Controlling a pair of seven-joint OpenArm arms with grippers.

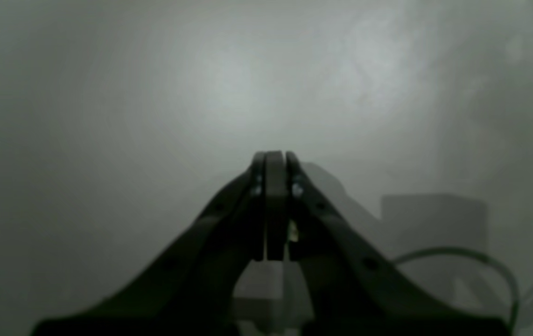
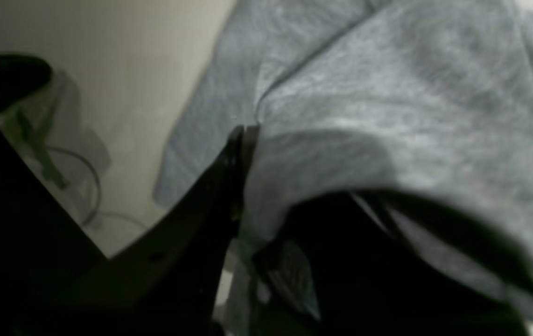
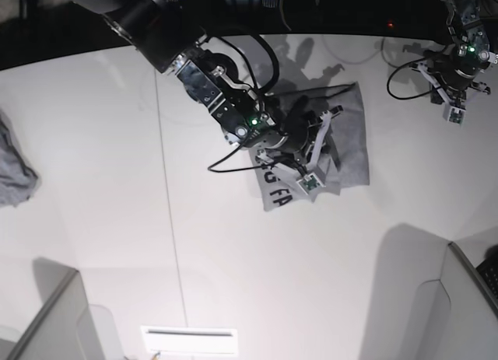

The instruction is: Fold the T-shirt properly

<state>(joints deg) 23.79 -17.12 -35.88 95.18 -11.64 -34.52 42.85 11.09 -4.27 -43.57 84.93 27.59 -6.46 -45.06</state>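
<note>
The heather-grey T-shirt (image 3: 350, 134) lies partly folded on the white table (image 3: 117, 181) at centre, with black lettering (image 3: 277, 192) showing at its lower left corner. My right gripper (image 3: 325, 123) is over the shirt. In the right wrist view the right gripper (image 2: 244, 133) is shut on a fold of the shirt (image 2: 388, 93), and cloth drapes over and hides one finger. My left gripper (image 3: 454, 88) is at the far right, away from the shirt. In the left wrist view the left gripper (image 1: 273, 156) is shut and empty above bare table.
A small bunched grey cloth (image 3: 15, 172) lies at the table's left edge. A white slotted plate (image 3: 189, 340) sits at the front edge. Grey panels stand at the front left (image 3: 47, 313) and front right (image 3: 467, 298). Cables (image 3: 233, 166) trail from the arms.
</note>
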